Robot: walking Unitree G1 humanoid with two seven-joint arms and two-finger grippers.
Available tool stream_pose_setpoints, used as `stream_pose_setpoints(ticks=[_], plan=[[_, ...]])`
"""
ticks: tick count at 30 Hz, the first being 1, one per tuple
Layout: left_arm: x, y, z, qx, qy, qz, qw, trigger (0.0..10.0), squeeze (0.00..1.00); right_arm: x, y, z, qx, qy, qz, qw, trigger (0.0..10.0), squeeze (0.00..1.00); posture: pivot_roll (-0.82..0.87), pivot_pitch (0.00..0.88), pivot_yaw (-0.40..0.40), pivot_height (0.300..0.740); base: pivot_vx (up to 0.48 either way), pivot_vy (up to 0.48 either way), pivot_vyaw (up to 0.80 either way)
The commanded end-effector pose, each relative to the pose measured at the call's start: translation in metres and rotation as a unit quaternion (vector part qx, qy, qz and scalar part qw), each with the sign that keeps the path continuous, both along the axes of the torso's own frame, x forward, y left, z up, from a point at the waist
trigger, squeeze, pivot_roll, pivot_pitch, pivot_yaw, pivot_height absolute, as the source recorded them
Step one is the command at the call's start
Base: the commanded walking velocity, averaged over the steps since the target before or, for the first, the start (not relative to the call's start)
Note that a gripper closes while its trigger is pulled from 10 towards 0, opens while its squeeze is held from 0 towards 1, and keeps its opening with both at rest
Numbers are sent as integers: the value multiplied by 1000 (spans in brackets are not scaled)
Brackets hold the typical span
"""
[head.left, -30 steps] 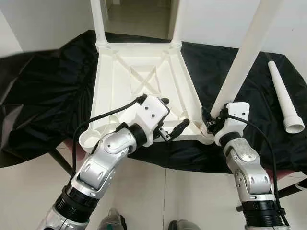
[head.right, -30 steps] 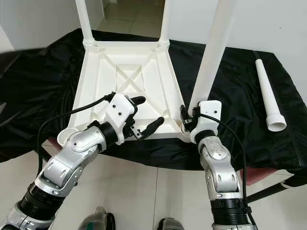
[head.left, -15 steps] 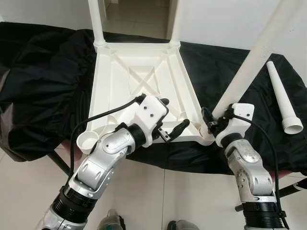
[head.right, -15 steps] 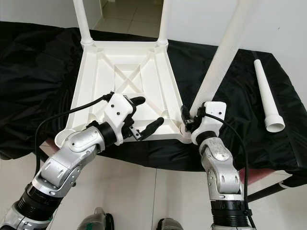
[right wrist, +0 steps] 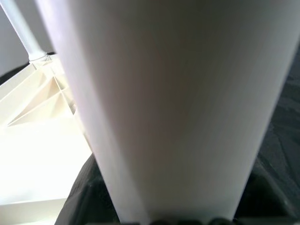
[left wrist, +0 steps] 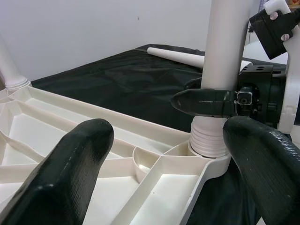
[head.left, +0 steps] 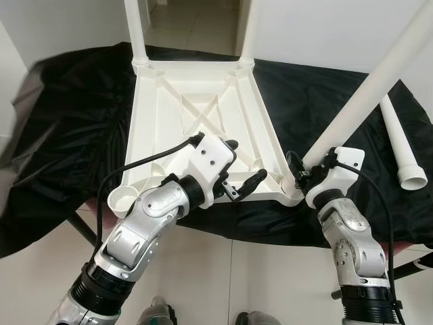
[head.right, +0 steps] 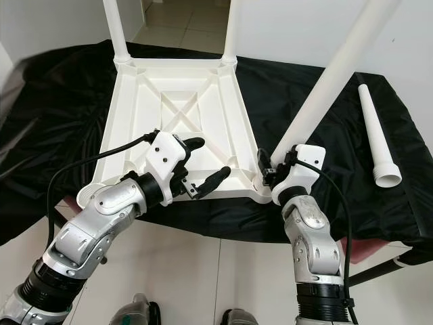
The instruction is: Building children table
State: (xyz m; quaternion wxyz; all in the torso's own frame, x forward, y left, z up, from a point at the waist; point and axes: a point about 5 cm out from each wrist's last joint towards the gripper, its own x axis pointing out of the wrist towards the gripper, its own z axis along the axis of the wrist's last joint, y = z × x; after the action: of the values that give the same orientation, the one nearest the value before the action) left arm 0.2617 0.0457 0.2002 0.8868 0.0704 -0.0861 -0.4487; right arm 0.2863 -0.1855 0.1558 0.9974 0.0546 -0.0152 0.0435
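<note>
Leaning up and rightward from its corner socket, white leg (head.left: 369,93) clamped in right gripper (head.left: 302,172); left gripper (head.left: 242,164) agape, empty.

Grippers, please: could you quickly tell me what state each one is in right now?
Left gripper: open, holding nothing, over the tabletop.
Right gripper: shut on the table leg.

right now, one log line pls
right gripper: shut on table leg at corner socket | left gripper: open over tabletop
</note>
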Motion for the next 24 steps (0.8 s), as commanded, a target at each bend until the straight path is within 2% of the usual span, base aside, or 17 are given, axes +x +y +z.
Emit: stream_pose_setpoints(ticks=[1, 9, 17, 21, 24], plan=[[-8, -4, 1, 15, -4, -53, 998, 10000, 0, -5, -10, -31, 14, 72, -30, 997, 10000, 0, 67, 84, -17, 740, 0, 0, 0], [-9, -4, 2, 16, -4, -52, 999, 10000, 0, -7, -18, -39, 28, 85, -72, 993, 10000, 0, 72, 85, -15, 740, 0, 0, 0], [-8, -3, 4, 16, -6, -52, 998, 10000, 0, -7, -15, -43, 43, 97, -79, 991, 10000, 0, 73, 85, -14, 740, 0, 0, 0], [-8, -3, 4, 16, -7, -51, 999, 10000, 0, -5, -8, -41, -10, 85, -47, 995, 10000, 0, 73, 86, -14, 740, 0, 0, 0], [-8, -3, 4, 16, -7, -50, 999, 10000, 0, -4, -5, -40, -22, 81, -37, 996, 10000, 0, 73, 86, -15, 740, 0, 0, 0]])
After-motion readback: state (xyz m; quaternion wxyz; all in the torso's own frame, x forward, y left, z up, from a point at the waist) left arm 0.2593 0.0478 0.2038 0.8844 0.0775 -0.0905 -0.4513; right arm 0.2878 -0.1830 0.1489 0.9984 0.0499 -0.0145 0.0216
